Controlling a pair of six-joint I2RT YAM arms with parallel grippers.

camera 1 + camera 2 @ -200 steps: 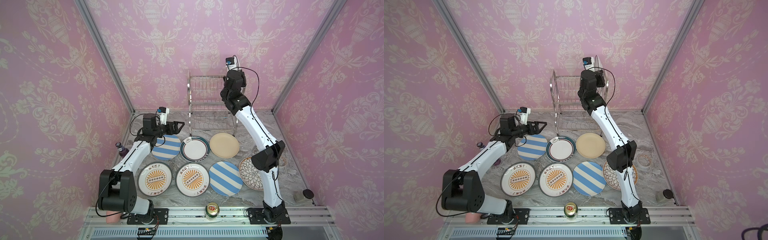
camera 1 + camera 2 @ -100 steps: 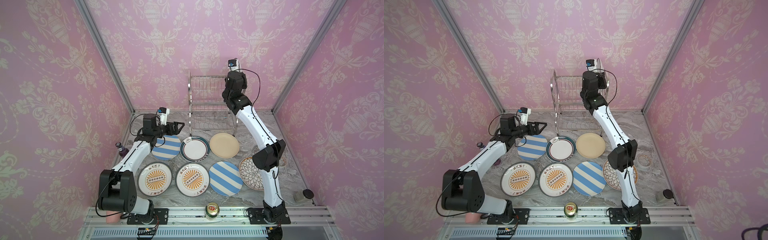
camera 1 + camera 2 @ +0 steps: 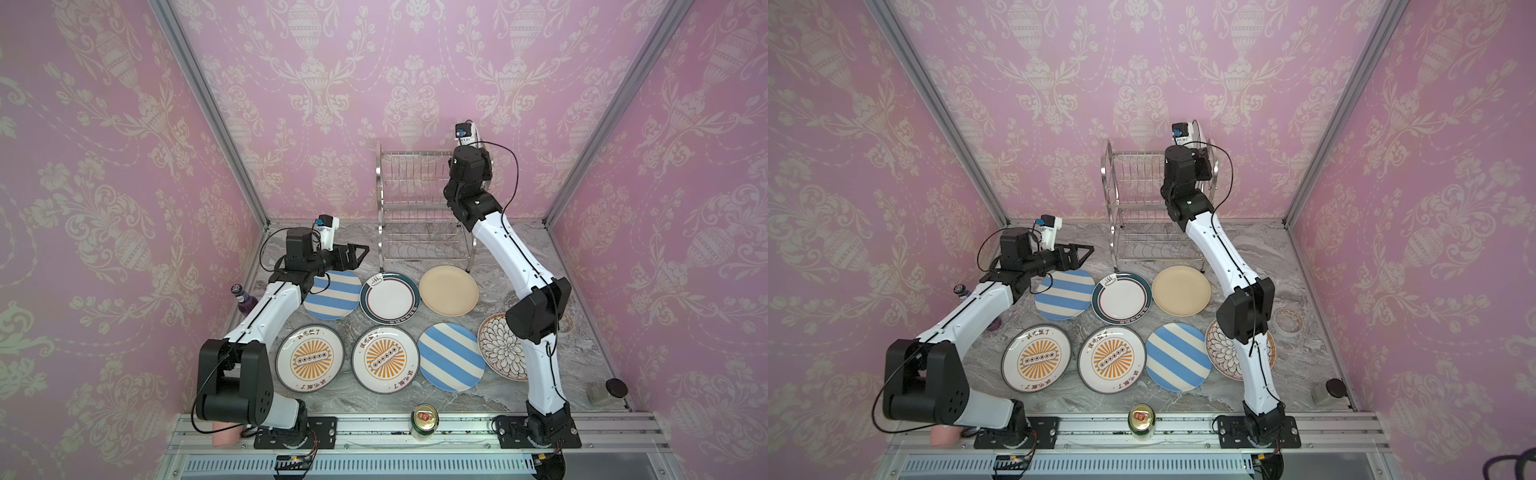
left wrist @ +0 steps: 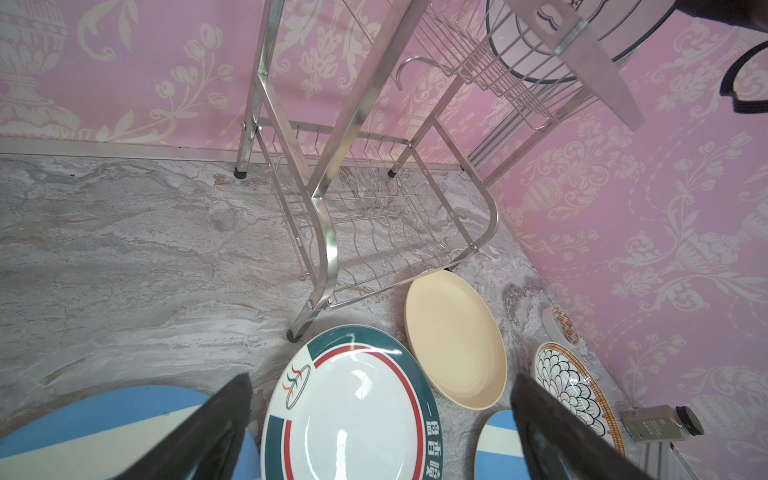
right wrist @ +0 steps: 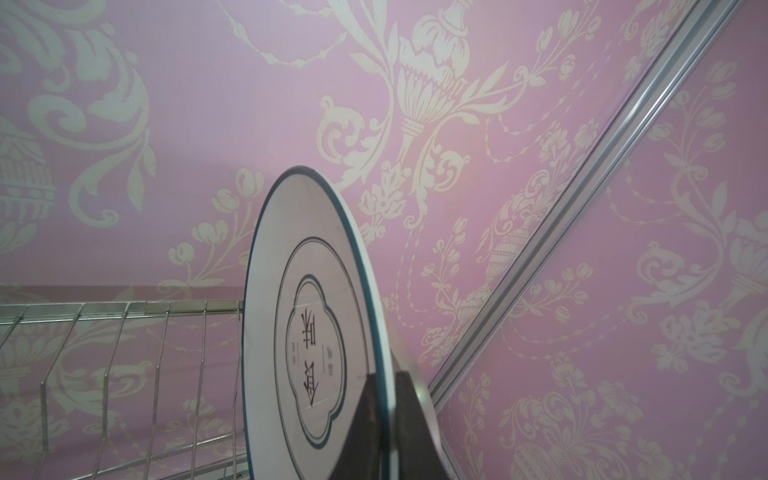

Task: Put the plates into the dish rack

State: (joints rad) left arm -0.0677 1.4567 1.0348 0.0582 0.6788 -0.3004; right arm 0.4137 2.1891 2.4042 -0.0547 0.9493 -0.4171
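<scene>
The steel dish rack (image 3: 419, 208) (image 3: 1142, 208) stands at the back of the table. My right gripper (image 5: 384, 376) is shut on the rim of a black-lined white plate (image 5: 307, 291) (image 4: 532, 50), held on edge at the right end of the rack's upper tier (image 5: 104, 353). My left gripper (image 3: 359, 251) (image 4: 380, 378) hovers open and empty over the back striped plate (image 3: 332, 297) and the green-rimmed plate (image 3: 390, 298). Also flat on the table are the cream plate (image 3: 449, 290), two sunburst plates (image 3: 309, 358) (image 3: 385, 358), a second striped plate (image 3: 452, 356) and the black floral plate (image 3: 496, 353).
A drinks can (image 3: 424, 422) stands on the front rail. A purple bottle (image 3: 243, 299) is by the left wall, a small dark-lidded jar (image 3: 606, 390) at the front right, and a tape roll (image 3: 1287, 322) behind the right arm. The rack's lower tier (image 4: 374, 224) holds nothing.
The right gripper with its plate has shifted slightly right and down at the rack's right end. The left arm has not moved.
</scene>
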